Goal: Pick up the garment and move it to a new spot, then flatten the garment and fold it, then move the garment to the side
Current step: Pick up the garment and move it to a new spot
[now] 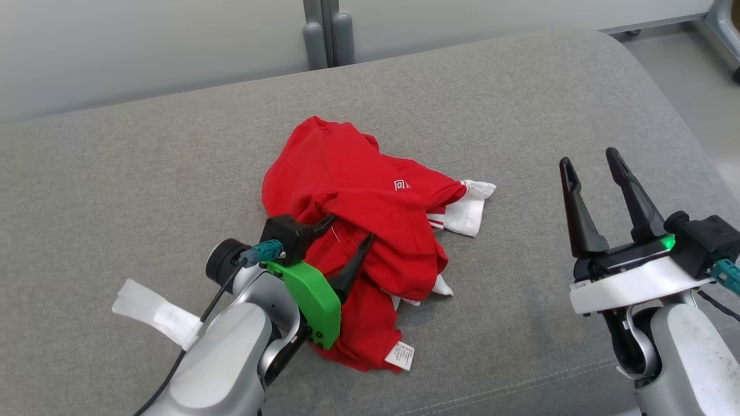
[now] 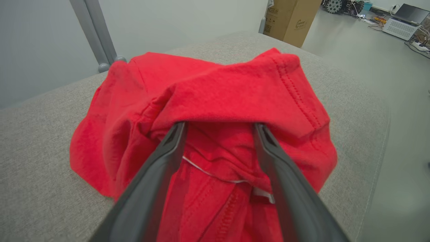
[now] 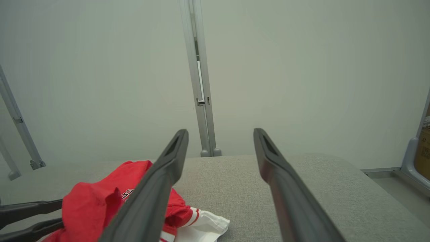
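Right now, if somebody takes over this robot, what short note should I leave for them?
Left gripper: open, fingertips tucked under a fold of the garment, gripping nothing.
Right gripper: open, above the cushion, apart from the garment.
Garment: crumpled heap mid-cushion.
Done: first move cannot be confirmed.
To do: flatten, fold, move aside.

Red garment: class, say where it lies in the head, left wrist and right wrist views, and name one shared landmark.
Head view: garment at centre, on the grey cushion.
Left wrist view: garment across the middle, a fold over the tips of the left gripper.
Right wrist view: garment at lower left.
Shared landmark: the grey post behind the cushion.
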### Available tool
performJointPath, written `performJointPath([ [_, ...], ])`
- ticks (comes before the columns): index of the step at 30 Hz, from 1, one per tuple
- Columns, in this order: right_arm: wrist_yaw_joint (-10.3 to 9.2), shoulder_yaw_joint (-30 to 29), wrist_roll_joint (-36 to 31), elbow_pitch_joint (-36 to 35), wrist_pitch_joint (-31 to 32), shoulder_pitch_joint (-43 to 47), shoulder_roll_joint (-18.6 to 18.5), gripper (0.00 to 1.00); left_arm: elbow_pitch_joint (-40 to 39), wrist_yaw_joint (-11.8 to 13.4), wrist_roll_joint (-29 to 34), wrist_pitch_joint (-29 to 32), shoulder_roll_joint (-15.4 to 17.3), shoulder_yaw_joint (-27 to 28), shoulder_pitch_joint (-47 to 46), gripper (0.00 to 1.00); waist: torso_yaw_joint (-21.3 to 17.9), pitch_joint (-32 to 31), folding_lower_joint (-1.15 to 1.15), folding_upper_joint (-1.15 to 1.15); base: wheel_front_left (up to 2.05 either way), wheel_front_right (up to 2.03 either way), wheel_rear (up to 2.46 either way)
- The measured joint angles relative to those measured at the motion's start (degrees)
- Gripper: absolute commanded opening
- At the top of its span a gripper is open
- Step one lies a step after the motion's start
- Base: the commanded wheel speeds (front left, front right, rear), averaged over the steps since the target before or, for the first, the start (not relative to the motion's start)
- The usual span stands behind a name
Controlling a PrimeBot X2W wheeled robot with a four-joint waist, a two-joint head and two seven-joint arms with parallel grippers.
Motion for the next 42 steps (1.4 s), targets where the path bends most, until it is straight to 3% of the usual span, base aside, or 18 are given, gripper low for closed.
performJointPath([
  [15, 0.99, 2.8, 0.6, 0.2, 0.0, 1.7, 0.0, 1.00, -2.1, 1.2, -0.8, -1.4, 0.3, 1.7, 2.6, 1.00, 4.0, -2.9, 0.00, 0.00, 0.00, 0.00, 0.00],
  [25, 1.08, 4.1, 1.0, 0.2, 0.4, 1.7, 0.3, 1.00, 2.6, 2.2, -0.1, 3.4, 4.0, 2.1, 1.4, 1.00, 0.7, -2.1, 0.00, 0.00, 0.00, 0.00, 0.00],
  [42, 1.47, 4.4, 1.0, -0.4, 0.4, -0.7, 0.3, 1.00, 10.0, 2.5, 1.3, 8.7, 5.8, 2.0, -5.6, 1.00, -4.6, 1.4, 0.00, 0.00, 0.00, 0.00, 0.00],
])
